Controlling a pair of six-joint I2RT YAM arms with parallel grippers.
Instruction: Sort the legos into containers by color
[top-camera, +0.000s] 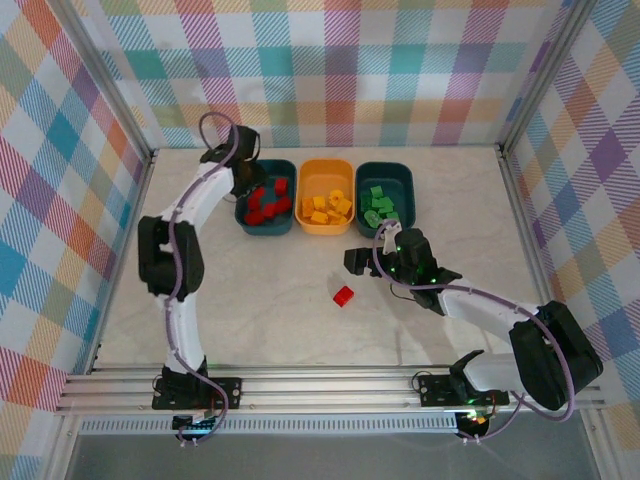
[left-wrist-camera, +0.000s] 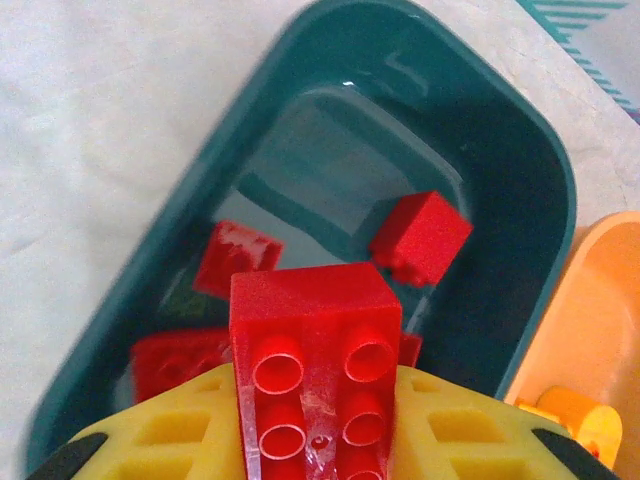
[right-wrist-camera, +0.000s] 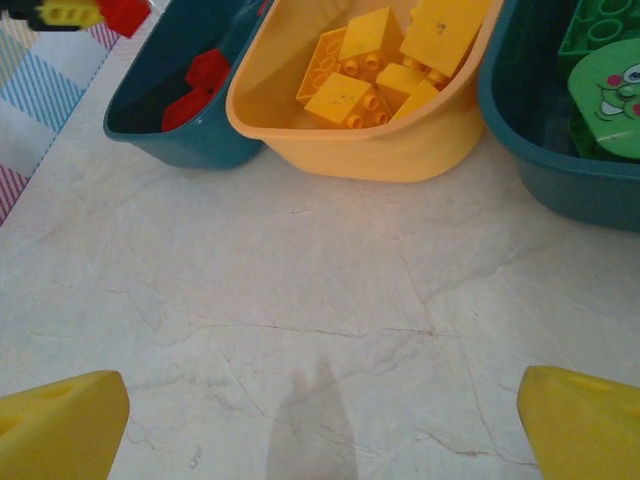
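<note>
My left gripper (left-wrist-camera: 315, 440) is shut on a red lego (left-wrist-camera: 315, 350), held studs toward the camera above the left dark teal container (left-wrist-camera: 530, 160). Several red legos (left-wrist-camera: 420, 235) lie inside it. From above, the left gripper (top-camera: 246, 186) hangs over that container's (top-camera: 266, 231) left end. The orange-yellow container (top-camera: 325, 230) holds yellow legos (right-wrist-camera: 370, 60). The right teal container (top-camera: 408, 190) holds green legos (top-camera: 378, 207). One red lego (top-camera: 343, 296) lies alone on the table. My right gripper (top-camera: 355, 262) is open and empty, low over bare table (right-wrist-camera: 320, 430).
The three containers stand in a row at the back centre. Checked walls and metal frame rails close in the marble table (top-camera: 260, 290). The right arm (top-camera: 480, 310) stretches across the near right side.
</note>
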